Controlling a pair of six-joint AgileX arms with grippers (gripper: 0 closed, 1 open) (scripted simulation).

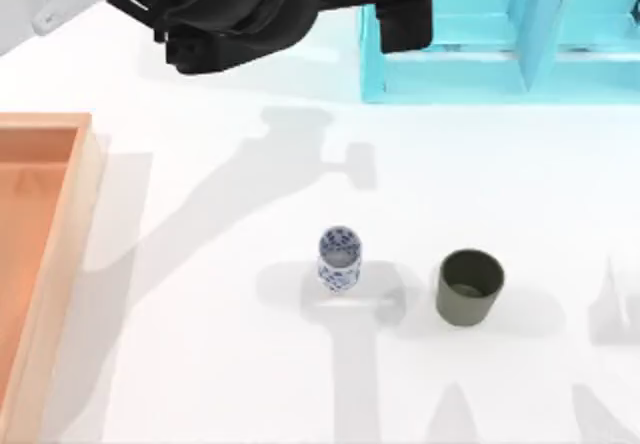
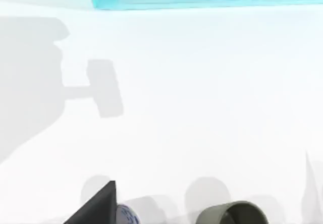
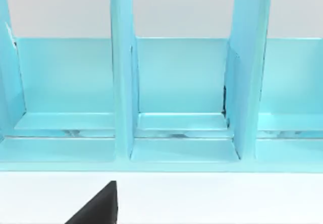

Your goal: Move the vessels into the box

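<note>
The left claw [image 1: 395,9] hung high over the far side of the counter [image 1: 220,364], near the front edge of a turquoise shelf [image 1: 470,74]. Its dark fingers [image 1: 405,24] pointed toward the shelf, and whether they were spread or closed could not be told. It carried nothing. The right claw looked into the shelf's compartments from close by, with one dark fingertip [image 3: 98,206] in its wrist view; its opening could not be told either.

Well away from the left claw, toward the near middle of the counter, stood the vase [image 1: 339,259], white with blue flowers, upright. Just beside it, apart and to the right, stood the cup [image 1: 469,286], olive-grey and open at the top. The left wrist view caught the cup's rim [image 2: 232,215] and a sliver of the vase [image 2: 127,215].

The box [image 1: 85,194] lay at the counter's left edge, orange-brown with a pale raised rim, and no vessel was in it.

The likely risks: the vase was narrow and could tip if a finger struck its side during descent. The cup stood close enough that a wide approach might knock it. The box's raised rim could catch a vessel carried too low.
</note>
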